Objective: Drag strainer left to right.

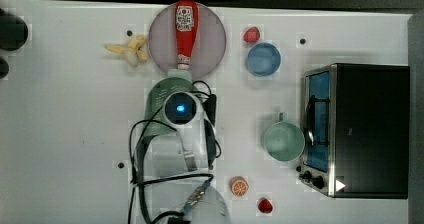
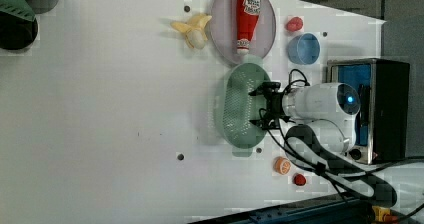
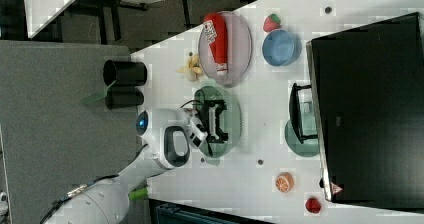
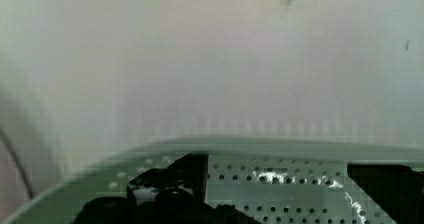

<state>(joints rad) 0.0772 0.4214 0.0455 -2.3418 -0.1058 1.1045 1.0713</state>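
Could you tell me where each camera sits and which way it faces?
Top view: overhead, looking down on the table; arm covers part of the strainer.
Left view: high, looking down; open tool over the strainer.
Right view: high, from the opposite side; tool in the strainer.
Wrist view: on the arm, looking into the strainer.
Shared: strainer.

Mint-green strainer — dotted with holes, red ketchup bottle, blue bowl, black pincer
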